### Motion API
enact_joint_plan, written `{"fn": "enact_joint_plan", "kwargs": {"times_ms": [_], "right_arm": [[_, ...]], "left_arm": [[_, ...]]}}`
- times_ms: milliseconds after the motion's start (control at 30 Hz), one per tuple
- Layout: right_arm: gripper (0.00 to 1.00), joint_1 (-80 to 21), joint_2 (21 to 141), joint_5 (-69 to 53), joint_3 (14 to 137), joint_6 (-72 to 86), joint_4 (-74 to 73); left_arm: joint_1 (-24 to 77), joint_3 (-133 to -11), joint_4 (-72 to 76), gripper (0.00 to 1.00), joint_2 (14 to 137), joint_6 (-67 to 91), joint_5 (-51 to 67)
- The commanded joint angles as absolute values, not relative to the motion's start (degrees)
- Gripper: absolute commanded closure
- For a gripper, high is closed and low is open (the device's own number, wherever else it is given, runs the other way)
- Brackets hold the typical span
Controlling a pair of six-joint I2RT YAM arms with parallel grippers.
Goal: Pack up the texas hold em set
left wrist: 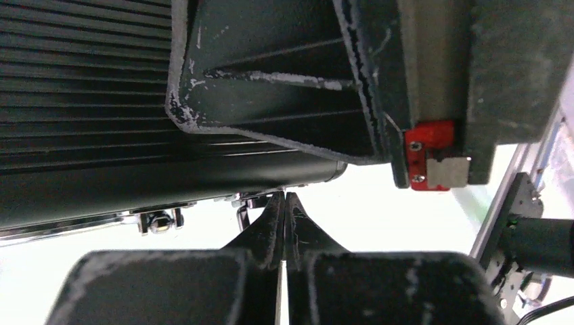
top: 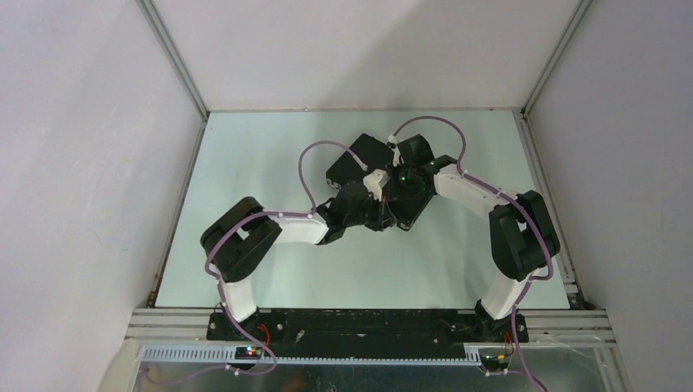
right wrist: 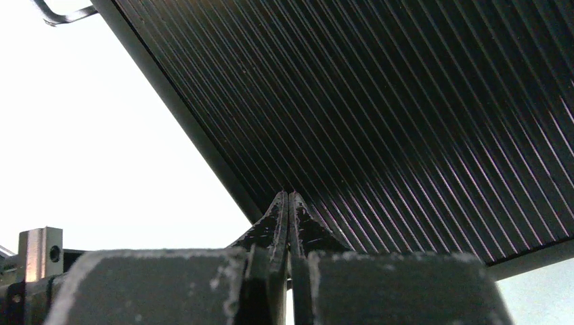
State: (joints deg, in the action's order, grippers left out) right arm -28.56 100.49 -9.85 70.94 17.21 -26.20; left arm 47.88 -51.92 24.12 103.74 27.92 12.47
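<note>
Briefcase point(top: 353, 157) sat mid-table point(top: 245, 180), slightly far, under both arms, lid apparently down. Rigid ribbed shell, probably heavy if loaded and slick for pads. Better taken at the trimmed edge by the latch point(left wrist: 159, 221). Left pincer point(left wrist: 285, 206) and right pincer point(right wrist: 289, 203) were both pinched together, holding nothing, tips at the shell.

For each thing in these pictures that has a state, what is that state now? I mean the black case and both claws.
Briefcase: appears closed, since only its ribbed outside shows; whether it is latched cannot be judged.
Left claw: shut, nothing between the fingers, tips close to the case's edge.
Right claw: shut, nothing between the fingers, tips at the ribbed surface.
</note>
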Motion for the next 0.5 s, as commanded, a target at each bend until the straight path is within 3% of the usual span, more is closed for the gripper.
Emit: {"fn": "enact_joint_plan", "kwargs": {"times_ms": [0,467], "right_arm": [[1.00,-28.8,102.4,-9.2,68.2,17.2,-30.4],[1.00,-28.8,102.0,-7.8,68.2,17.5,-30.2]], "left_arm": [[48.1,-49.9,26.1,1.00,107.4,29.8,10.9],[48.0,-42.1,31.8,1.00,106.1,29.4,6.2]]}}
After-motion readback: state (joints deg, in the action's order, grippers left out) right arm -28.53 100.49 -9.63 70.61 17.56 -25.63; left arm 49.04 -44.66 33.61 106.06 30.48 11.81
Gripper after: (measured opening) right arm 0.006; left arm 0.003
